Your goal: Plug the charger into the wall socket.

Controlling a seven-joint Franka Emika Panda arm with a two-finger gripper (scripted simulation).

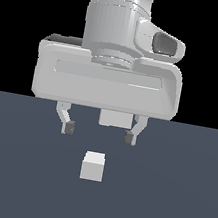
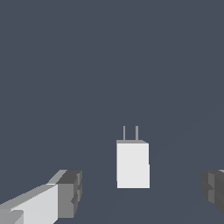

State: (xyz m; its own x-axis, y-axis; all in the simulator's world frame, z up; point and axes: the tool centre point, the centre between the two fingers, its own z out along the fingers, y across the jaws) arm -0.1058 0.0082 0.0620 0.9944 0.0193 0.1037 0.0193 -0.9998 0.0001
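The charger point(image 1: 92, 166) is a small white-grey block on the dark floor. In the wrist view the charger point(image 2: 132, 164) shows two thin prongs sticking out of one end. My gripper point(image 1: 99, 132) is open and empty, hovering above the charger and apart from it. In the wrist view the gripper point(image 2: 142, 192) has its fingers point(image 2: 70, 192) spread wide on either side of the charger, wider than the block. The wall socket with its two dots does not show clearly. A white patch point(image 1: 115, 119) peeks out under the hand, and I cannot tell what it is.
The dark grey-blue floor point(image 1: 12, 180) runs across the whole lower half of the exterior view. The arm's big white hand body point(image 1: 107, 80) fills the upper middle and hides what is behind it.
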